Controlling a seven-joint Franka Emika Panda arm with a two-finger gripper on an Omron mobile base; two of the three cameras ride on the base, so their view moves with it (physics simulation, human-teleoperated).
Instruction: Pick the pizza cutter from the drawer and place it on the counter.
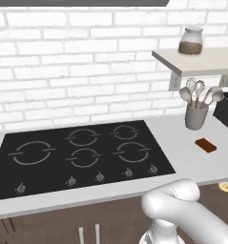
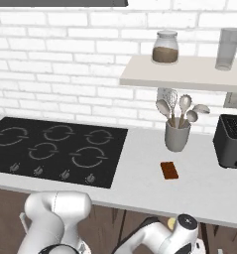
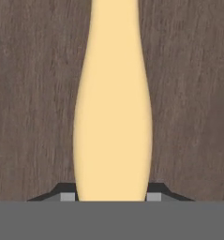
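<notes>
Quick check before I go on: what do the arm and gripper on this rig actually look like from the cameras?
The arm is glossy white, made of rounded, bulbous tube-like links, with a dark band at a joint low in the right base view. Near the hand sits a round white cap with a dark ring. The gripper has two small dark fingertips with pale grey pads. No cables or markings can be seen.

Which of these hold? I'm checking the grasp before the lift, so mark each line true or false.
1. The tool is shut on the pizza cutter's yellow handle. True.
2. The brown block sits on the cooktop. False: it lies on the counter, right of the cooktop.
3. The utensil holder stands on the counter under the shelf. True.
4. The jar stands beside the toaster. False: it stands on the shelf.
</notes>
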